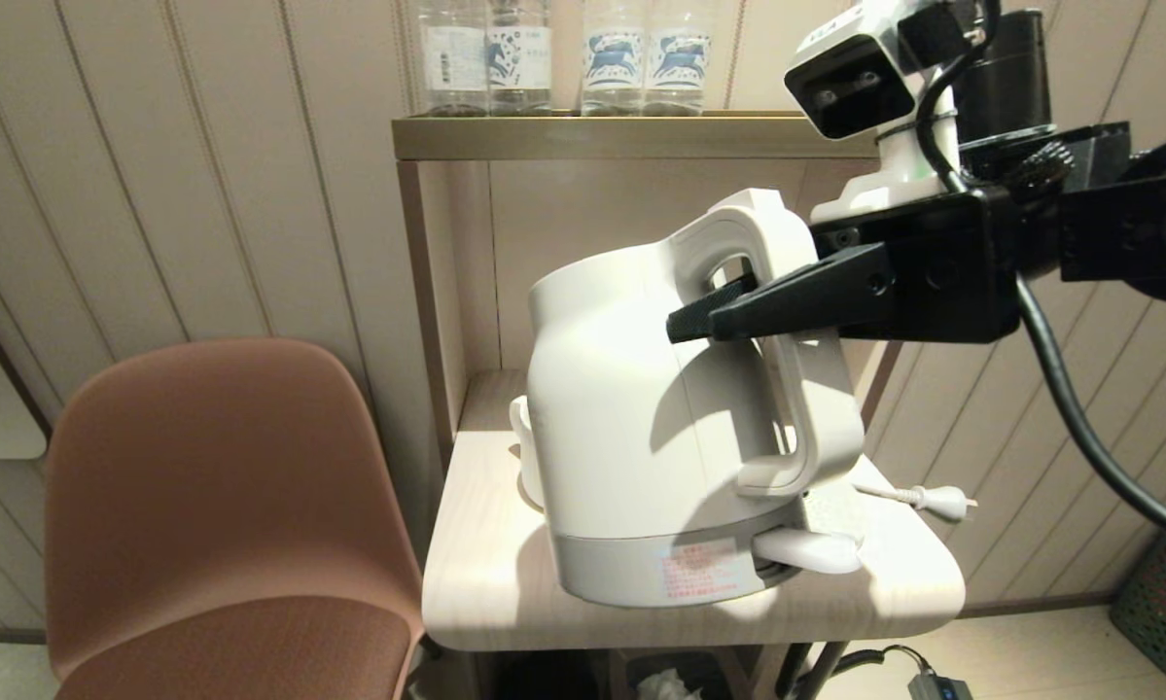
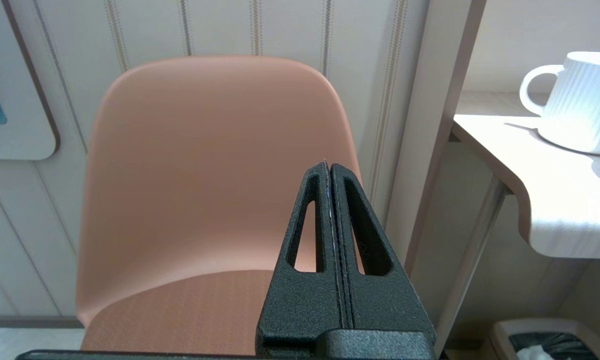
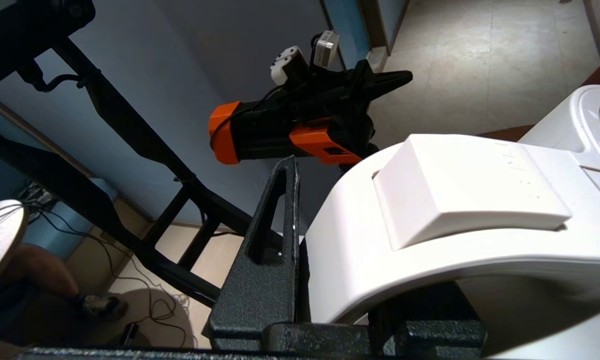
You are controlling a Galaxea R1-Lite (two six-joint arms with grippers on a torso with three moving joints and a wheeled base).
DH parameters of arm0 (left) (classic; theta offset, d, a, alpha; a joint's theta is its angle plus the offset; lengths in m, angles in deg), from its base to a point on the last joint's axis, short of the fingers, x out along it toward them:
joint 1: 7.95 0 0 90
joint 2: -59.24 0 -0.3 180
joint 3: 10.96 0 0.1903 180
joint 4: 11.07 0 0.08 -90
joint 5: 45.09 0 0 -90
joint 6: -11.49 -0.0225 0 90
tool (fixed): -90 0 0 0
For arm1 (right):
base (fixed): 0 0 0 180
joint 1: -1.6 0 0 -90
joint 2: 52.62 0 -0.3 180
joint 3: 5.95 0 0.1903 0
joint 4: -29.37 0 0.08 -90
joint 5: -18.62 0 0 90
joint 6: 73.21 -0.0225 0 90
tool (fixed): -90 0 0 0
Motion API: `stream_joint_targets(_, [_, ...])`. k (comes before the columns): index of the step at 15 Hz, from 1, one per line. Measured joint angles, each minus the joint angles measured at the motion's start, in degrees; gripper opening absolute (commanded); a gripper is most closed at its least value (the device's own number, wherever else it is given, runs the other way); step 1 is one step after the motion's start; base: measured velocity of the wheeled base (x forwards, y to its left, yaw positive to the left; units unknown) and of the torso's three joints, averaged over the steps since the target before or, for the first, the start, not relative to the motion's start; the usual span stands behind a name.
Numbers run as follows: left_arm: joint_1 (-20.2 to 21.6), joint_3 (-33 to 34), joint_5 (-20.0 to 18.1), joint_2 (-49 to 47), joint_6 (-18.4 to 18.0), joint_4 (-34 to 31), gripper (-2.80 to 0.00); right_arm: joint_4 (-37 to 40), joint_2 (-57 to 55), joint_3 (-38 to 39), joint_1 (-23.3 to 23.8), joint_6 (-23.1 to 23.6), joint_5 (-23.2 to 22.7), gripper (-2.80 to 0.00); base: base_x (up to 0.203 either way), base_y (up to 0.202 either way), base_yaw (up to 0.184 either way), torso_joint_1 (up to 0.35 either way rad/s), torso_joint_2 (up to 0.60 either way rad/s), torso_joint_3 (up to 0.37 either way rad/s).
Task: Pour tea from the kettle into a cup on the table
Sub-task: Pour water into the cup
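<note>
Gripping kettle [image 1: 641, 418] by its loop handle, right gripper [image 1: 714, 311] clamped; smooth, likely heavy, may swing. Left gripper [image 2: 331, 172] pinched together, idle by chair [image 2: 204, 175].

White kettle [image 1: 631, 428] with grey bottom band and pinkish label; white ribbed cup [image 2: 582, 102]; light wood-grain table [image 1: 485, 574]; plain terracotta-brown chair [image 1: 223, 506]; black right gripper [image 1: 728, 306].
</note>
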Motion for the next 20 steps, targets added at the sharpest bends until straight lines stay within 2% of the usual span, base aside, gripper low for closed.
stream_joint_targets(11, [0.00, 0.00, 0.02, 0.00, 0.00, -0.02, -2.80, 4.67, -0.02, -2.62, -1.09, 0.01, 0.00, -2.80, 0.000, 0.000, 0.000, 0.000, 0.00, 0.000])
stream_joint_targets(20, [0.00, 0.00, 0.00, 0.00, 0.00, 0.00, -2.80, 4.85, -1.33, -4.44, -2.00, 0.01, 0.00, -2.80, 0.000, 0.000, 0.000, 0.000, 0.00, 0.000])
